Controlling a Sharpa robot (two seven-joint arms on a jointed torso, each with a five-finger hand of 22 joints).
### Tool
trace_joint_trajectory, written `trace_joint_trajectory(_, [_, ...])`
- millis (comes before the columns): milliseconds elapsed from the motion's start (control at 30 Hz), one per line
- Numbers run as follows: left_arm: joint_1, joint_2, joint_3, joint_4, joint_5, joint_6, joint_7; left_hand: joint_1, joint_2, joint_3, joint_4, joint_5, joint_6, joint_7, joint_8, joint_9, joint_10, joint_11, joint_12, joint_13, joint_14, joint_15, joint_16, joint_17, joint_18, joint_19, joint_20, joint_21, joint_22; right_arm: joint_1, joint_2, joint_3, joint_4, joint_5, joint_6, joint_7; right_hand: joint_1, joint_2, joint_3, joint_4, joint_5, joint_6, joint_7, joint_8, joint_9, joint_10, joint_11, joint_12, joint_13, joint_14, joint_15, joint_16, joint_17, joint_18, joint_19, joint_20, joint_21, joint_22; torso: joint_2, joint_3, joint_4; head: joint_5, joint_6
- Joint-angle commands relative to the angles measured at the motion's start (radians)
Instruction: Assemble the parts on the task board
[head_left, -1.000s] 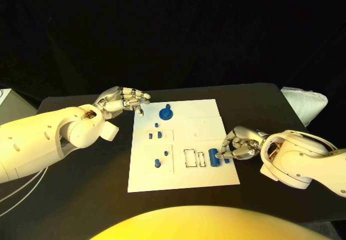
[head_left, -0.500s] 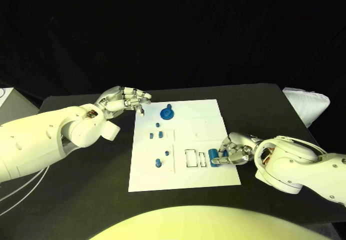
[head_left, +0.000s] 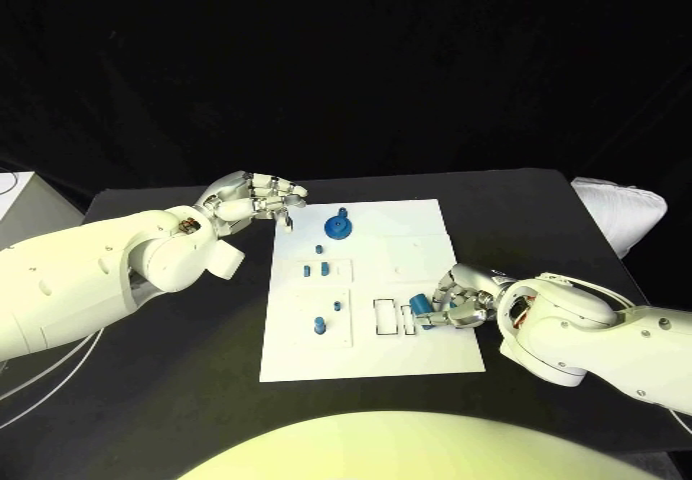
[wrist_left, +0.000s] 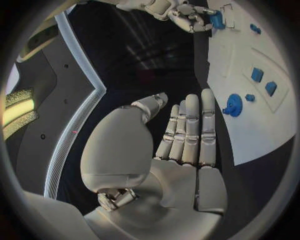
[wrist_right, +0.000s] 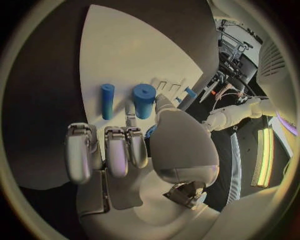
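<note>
The white task board (head_left: 368, 350) lies in the middle of the black table. My right hand (head_left: 459, 301) is over the board's right edge and pinches a thick blue cylinder (head_left: 420, 302) between thumb and fingers; the right wrist view shows that cylinder (wrist_right: 144, 100) at the fingertips, with a thinner blue cylinder (wrist_right: 107, 101) lying beside it on the board. My left hand (head_left: 257, 196) hovers off the board's far left corner, holding nothing, its fingers (wrist_left: 189, 127) partly curled. A blue round knob (head_left: 336, 226) stands at the far end of the board.
Small blue parts (head_left: 316, 269) sit in a recess on the board's left half, with two more (head_left: 316, 324) nearer me. Narrow rectangular slots (head_left: 381, 315) lie just left of the right hand. A white padded object (head_left: 623, 210) is at the table's right edge.
My right hand has moved left, further onto the board, taking the thick blue cylinder with it toward the slots. The left hand has stayed where it was.
</note>
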Motion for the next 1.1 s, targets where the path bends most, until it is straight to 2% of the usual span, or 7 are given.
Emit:
trace_joint_trajectory(33, [-0.001, 0.002, 0.001, 0.001, 0.008, 0.014, 0.007, 0.005, 0.002, -0.005, 0.001, -0.004, -0.005, 0.004, -0.002, 0.001, -0.007, -0.002, 0.000, -0.001, -0.003, 0.006, -0.004, -0.002, 0.014, 0.007, -0.003, -0.006, -0.001, -0.012, 0.016, -0.002, -0.014, -0.024, 0.016, -0.027, 0.018, 0.004, -0.012, -0.002, -0.006, 0.006, 0.001, -0.007, -0.007, 0.083, -0.005, -0.002, 0.233, 0.087, -0.006, 0.003, 0.182, -0.010, 0.072, -0.002, 0.003, 0.201, -0.001, 0.0000, -0.0001, 0.005, 0.000])
trace_joint_trajectory(267, [-0.002, 0.000, 0.001, 0.001, 0.008, 0.014, 0.006, 0.004, 0.004, -0.005, 0.003, -0.004, -0.005, 0.004, -0.002, 0.001, -0.007, -0.002, 0.000, -0.001, -0.003, 0.006, -0.004, -0.001, 0.014, 0.007, -0.002, -0.007, -0.002, -0.026, 0.041, -0.002, -0.030, -0.025, 0.029, -0.030, 0.072, 0.008, -0.027, -0.004, 0.005, 0.005, 0.002, -0.009, -0.011, 0.081, -0.005, -0.006, 0.230, 0.087, -0.006, 0.002, 0.181, -0.009, 0.071, -0.002, -0.002, 0.200, -0.001, 0.0002, -0.0007, 0.003, 0.000])
trace_joint_trajectory(400, [-0.002, 0.001, 0.001, 0.001, 0.008, 0.014, 0.006, 0.004, 0.004, -0.005, 0.003, -0.004, -0.005, 0.004, -0.002, 0.001, -0.007, -0.002, 0.000, -0.001, -0.003, 0.006, -0.004, -0.001, 0.014, 0.007, -0.002, -0.007, -0.002, -0.028, 0.047, -0.002, -0.034, -0.028, 0.032, -0.031, 0.113, 0.011, -0.035, -0.004, 0.053, 0.003, 0.004, -0.013, -0.017, 0.077, -0.003, -0.012, 0.227, 0.086, -0.005, 0.001, 0.180, -0.008, 0.069, -0.001, -0.007, 0.198, -0.001, 0.0000, -0.0011, 0.002, 0.000])
trace_joint_trajectory(567, [-0.003, 0.001, 0.001, 0.002, 0.008, 0.016, 0.005, 0.004, 0.004, -0.005, 0.003, -0.004, -0.005, 0.004, -0.002, 0.001, -0.007, -0.002, 0.000, -0.001, -0.003, 0.006, -0.004, -0.001, 0.014, 0.007, -0.002, -0.007, -0.002, -0.029, 0.047, -0.002, -0.036, -0.031, 0.025, -0.034, 0.140, 0.019, -0.027, -0.005, 0.076, 0.005, 0.004, -0.015, -0.021, 0.077, -0.003, -0.012, 0.227, 0.086, -0.005, 0.001, 0.180, -0.008, 0.069, -0.001, -0.008, 0.198, -0.001, 0.0003, -0.0012, 0.002, 0.000])
trace_joint_trajectory(733, [-0.003, 0.000, 0.001, 0.002, 0.008, 0.017, 0.005, 0.004, 0.004, -0.005, 0.003, -0.004, -0.005, 0.004, -0.002, 0.001, -0.007, -0.002, 0.000, -0.001, -0.003, 0.006, -0.004, -0.001, 0.014, 0.007, -0.002, -0.007, -0.002, -0.029, 0.042, -0.002, -0.033, -0.011, -0.003, -0.028, 0.166, 0.017, -0.013, -0.004, 0.154, 0.010, 0.004, -0.022, -0.031, 0.078, -0.004, -0.013, 0.228, 0.087, -0.005, 0.001, 0.182, -0.008, 0.070, -0.001, -0.007, 0.200, -0.001, 0.0007, -0.0015, -0.001, 0.000])
trace_joint_trajectory(833, [-0.003, 0.001, 0.001, 0.001, 0.008, 0.017, 0.005, 0.004, 0.004, -0.005, 0.003, -0.004, -0.005, 0.004, -0.002, 0.001, -0.007, -0.002, 0.000, -0.001, -0.003, 0.006, -0.004, -0.001, 0.014, 0.007, -0.002, -0.007, -0.002, -0.029, 0.033, -0.002, -0.025, 0.033, -0.034, -0.016, 0.194, 0.013, 0.006, -0.007, 0.186, 0.015, 0.002, -0.026, -0.037, 0.079, -0.006, -0.012, 0.229, 0.087, -0.007, 0.001, 0.184, -0.009, 0.071, -0.002, -0.004, 0.202, -0.001, 0.0009, -0.0010, -0.002, 0.000])
trace_joint_trajectory(1100, [-0.003, 0.001, 0.001, 0.001, 0.008, 0.017, 0.004, 0.004, 0.004, -0.005, 0.003, -0.004, -0.005, 0.004, -0.002, 0.001, -0.007, -0.002, 0.000, -0.001, -0.003, 0.006, -0.004, -0.001, 0.014, 0.007, -0.002, -0.007, -0.002, -0.008, 0.011, 0.000, 0.004, 0.173, -0.100, 0.023, 0.218, 0.009, 0.041, -0.004, 0.190, 0.023, 0.001, -0.030, -0.044, 0.079, -0.007, -0.011, 0.231, 0.088, -0.008, 0.002, 0.186, -0.009, 0.072, -0.004, -0.001, 0.205, -0.001, 0.0004, -0.0012, -0.004, 0.000])
